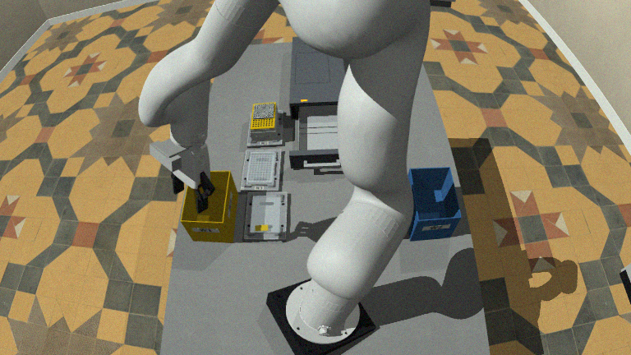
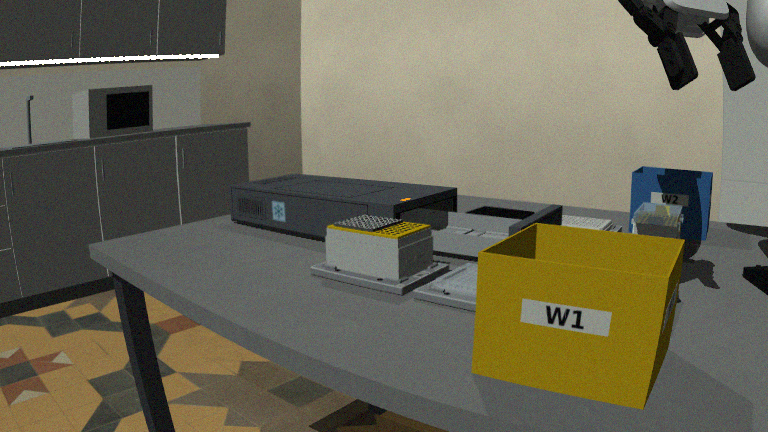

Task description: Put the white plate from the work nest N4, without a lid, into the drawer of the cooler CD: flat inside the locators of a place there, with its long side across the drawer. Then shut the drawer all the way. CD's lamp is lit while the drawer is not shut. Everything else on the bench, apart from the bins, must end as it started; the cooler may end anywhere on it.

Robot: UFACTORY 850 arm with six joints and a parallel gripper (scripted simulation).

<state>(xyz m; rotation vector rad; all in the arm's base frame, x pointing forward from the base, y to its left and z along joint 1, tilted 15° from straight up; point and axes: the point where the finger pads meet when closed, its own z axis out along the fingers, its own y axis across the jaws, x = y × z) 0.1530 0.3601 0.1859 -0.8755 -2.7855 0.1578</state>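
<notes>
My gripper (image 1: 204, 195) (image 2: 710, 79) is open and empty. It hangs high above the yellow bin W1 (image 1: 218, 220) (image 2: 572, 314). A white well plate (image 1: 260, 168) (image 2: 459, 285) without a lid lies flat in the middle nest of a column of three; the yellow bin partly hides it in the exterior view. I cannot read the nest labels. The dark cooler CD (image 1: 316, 71) (image 2: 339, 201) stands at the back with its drawer (image 1: 320, 130) (image 2: 481, 229) pulled out. Its orange lamp (image 1: 303, 99) (image 2: 404, 199) is lit. The arm hides the drawer's right part.
A yellow-topped tip box (image 1: 264, 116) (image 2: 376, 246) stands in the far nest. The near nest holds a flat covered plate (image 1: 265, 214) with a yellow tag. The blue bin W2 (image 1: 432, 202) (image 2: 671, 201) stands right of the arm with a pale item (image 2: 656, 218) at it.
</notes>
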